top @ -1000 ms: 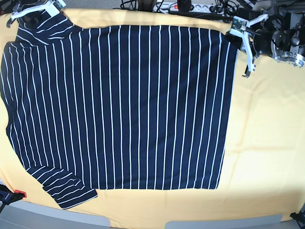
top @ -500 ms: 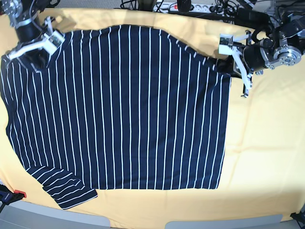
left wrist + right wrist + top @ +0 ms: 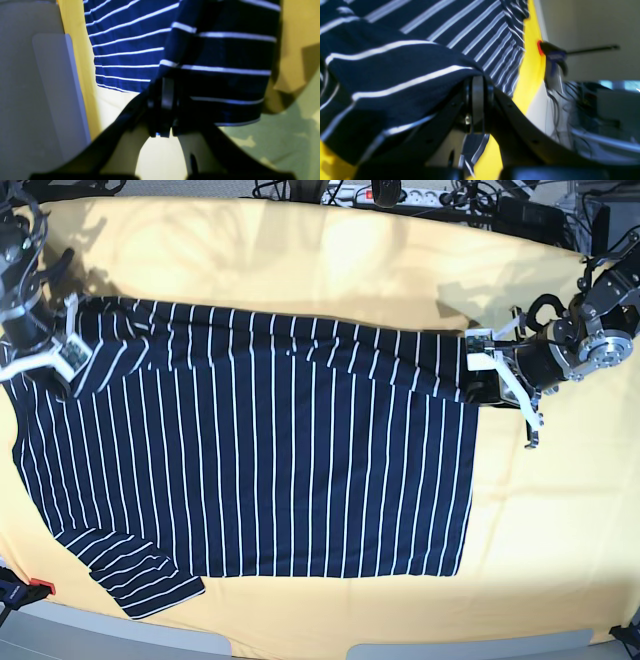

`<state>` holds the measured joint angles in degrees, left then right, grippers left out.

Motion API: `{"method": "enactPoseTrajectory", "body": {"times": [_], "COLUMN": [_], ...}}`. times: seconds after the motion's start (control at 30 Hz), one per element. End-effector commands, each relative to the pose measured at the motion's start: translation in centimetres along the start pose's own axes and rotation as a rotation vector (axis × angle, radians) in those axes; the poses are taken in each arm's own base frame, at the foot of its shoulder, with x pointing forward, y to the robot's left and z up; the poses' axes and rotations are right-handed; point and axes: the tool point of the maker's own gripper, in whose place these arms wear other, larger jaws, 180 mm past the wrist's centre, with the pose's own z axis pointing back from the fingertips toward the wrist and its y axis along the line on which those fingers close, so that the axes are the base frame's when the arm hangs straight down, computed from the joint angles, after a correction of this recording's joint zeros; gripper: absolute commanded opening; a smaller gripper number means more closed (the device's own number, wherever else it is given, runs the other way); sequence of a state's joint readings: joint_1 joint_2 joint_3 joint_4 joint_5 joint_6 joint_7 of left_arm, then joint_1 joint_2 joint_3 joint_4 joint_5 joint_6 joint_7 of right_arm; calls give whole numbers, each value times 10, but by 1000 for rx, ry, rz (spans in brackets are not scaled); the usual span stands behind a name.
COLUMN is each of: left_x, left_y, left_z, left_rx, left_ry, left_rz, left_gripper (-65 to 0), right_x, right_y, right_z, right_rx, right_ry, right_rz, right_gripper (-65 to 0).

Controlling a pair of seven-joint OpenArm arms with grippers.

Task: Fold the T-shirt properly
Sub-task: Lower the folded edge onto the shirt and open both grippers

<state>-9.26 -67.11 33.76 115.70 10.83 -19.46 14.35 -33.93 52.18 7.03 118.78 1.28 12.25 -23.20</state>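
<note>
You've got the T-shirt (image 3: 260,470) lying on the yellow cloth (image 3: 560,520) that covers the table; most of it is flat, w/ one sleeve (image 3: 135,575) near the front left corner in the base view; the far edge is lifted and folded over toward the front, making a band across the shirt. Your left gripper (image 3: 478,375) is pinched tight on the shirt's far corner by the cloth's right side; jaws closed on fabric in the wrist view (image 3: 162,100). Your right gripper (image 3: 55,355) is clamped on the other far corner by the left edge (image 3: 476,100); a clamp (image 3: 551,58) sits at the cloth's edge.
</note>
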Motion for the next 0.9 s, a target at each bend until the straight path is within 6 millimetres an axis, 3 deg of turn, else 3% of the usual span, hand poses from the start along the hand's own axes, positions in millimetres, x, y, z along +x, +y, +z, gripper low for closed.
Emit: {"method": "enactPoseTrajectory", "body": {"times": [0.0,0.3,0.47,0.6,0.77,0.87], "left_x": [1,-5,-5,-8,-15,-14], "left_y": [16,16,14,26,38,38], "left_z": [3,-20,-31,-31,-29,-29], "left_rx": [43,63,72,142,213,213], "left_ry": [-8,-15,-19,2,40,37], "left_rz": [-1,103,130,112,98,97], "left_gripper": [-650,-650,-650,-650,-650,-650], "right_x": [5,-5,-5,-1,-13,-12], "right_y": [-13,-44,-43,-37,-54,-48], "right_z": [-3,-31,-47,-64,-81,-84], "right_rx": [-17,-4,23,35,-49,-18], "right_ry": [-31,-57,-63,-58,13,12], "right_rz": [0,-134,-159,-152,-120,-125], "right_gripper": [-650,-650,-650,-650,-650,-650]}}
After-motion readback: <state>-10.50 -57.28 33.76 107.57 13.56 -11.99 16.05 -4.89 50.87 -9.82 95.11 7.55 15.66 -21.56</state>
